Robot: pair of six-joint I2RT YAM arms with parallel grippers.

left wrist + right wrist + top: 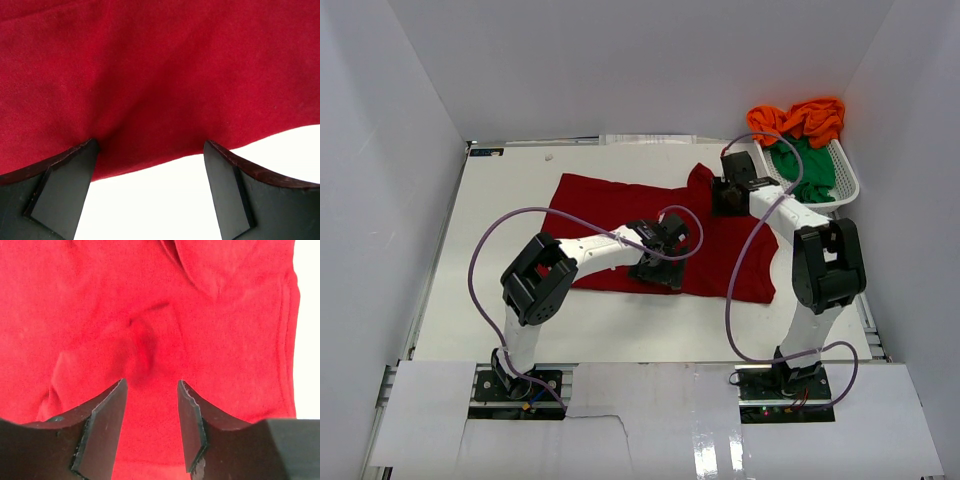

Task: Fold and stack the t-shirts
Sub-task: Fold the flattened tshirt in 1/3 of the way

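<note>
Right gripper (150,390): your jaws stand apart, holding nothing, over the dark red t-shirt (605,205) | left gripper (150,152): spread wide at its edge, farther from the white basket (847,188) | dark red t-shirt: lies flat, left of the basket | orange t-shirt (810,118) and green t-shirt (807,168): in the basket

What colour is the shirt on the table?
The fabric t-shirt is dark red, clearest in the top view.

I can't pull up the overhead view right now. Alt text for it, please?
A dark red t-shirt lies spread on the white table, the left gripper at its near edge and the right gripper over its far-right part. An orange shirt and a green shirt fill a white basket at far right.
</note>
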